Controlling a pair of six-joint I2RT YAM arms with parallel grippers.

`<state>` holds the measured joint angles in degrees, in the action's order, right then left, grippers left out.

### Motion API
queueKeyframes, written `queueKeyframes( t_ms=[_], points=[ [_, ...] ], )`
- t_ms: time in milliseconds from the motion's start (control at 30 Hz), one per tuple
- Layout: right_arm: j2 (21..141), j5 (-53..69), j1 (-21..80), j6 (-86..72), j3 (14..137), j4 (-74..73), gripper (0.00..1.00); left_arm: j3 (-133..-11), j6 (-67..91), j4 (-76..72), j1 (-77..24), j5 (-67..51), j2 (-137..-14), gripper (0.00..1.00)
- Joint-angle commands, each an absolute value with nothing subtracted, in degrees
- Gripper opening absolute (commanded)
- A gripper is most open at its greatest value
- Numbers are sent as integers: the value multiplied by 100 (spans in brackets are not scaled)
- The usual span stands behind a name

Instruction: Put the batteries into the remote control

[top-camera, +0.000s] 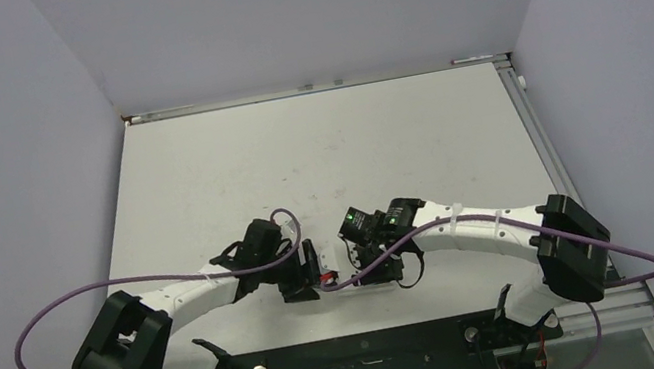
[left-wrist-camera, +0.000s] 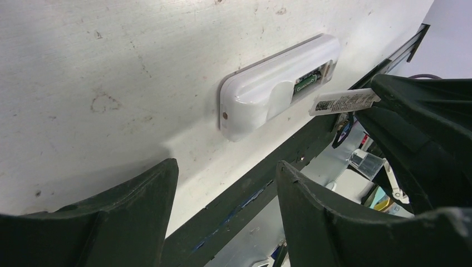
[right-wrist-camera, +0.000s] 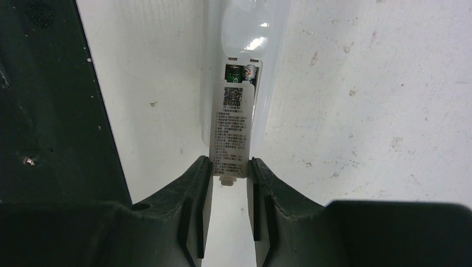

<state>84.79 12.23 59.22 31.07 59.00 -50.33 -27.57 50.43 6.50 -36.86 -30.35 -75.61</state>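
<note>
My right gripper is closed on a thin white battery cover, printed with a square code and small text. I pinch it by its near end, one finger on each long edge. The remote control lies straight ahead of that hand, back up on the table, with its length running away from my fingers. The cover's far end reaches over the open recess in the remote's back. From my left wrist the cover looks raised and tilted above the remote. I cannot tell whether its tip touches the casing. In the uncovered part of the recess I see the ends of the batteries, one greenish and one pale, side by side; the rest of them is hidden under the cover.

My left gripper is open, jaws spread wide and holding nothing. The remote lies beyond its fingertips and slightly to the right, apart from both fingers and not between them. It sits near the dark rail at the table's near edge. From above, my two wrists meet close together at the near middle of the table and hide the remote.
</note>
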Motion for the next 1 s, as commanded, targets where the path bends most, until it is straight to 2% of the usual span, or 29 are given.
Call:
queueKeyframes(
  t_ms=[0, 967],
  points=[
    [8605, 1418, 5872, 3200, 5987, -4826, 8, -2874, 5021, 242, -3759, -3058, -7724, 61],
    [8828, 1592, 5673, 3178, 6154, -4711, 8, -2751, 4992, -190, -3823, -3143, -8208, 55]
  ],
)
